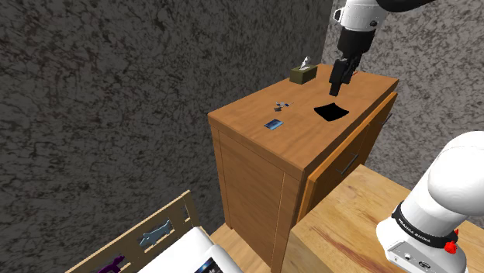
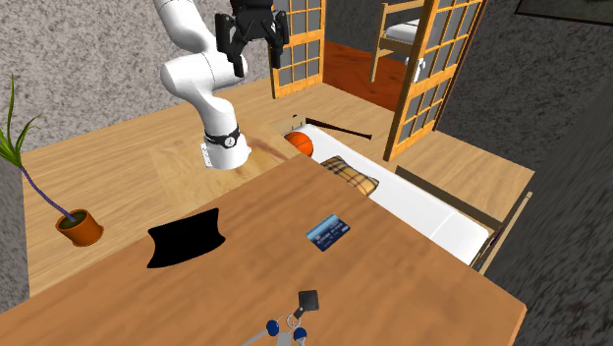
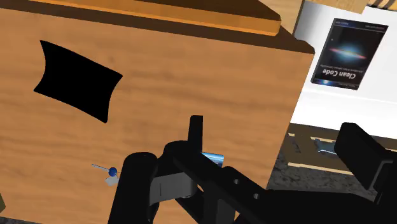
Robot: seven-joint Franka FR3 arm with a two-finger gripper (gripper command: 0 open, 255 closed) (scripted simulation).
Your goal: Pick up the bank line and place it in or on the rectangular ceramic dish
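Up over the desk (image 1: 302, 139), the gripper (image 1: 339, 82) hangs with fingers spread wide, nothing in it. The blue bank card (image 1: 273, 124) lies flat on the desk, well apart from the black rectangular dish (image 1: 331, 112), with a keys-looking bundle (image 1: 282, 105) nearby.

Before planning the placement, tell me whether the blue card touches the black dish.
Apart. The second exterior view shows the bare wooden top between the blue card and the black dish.
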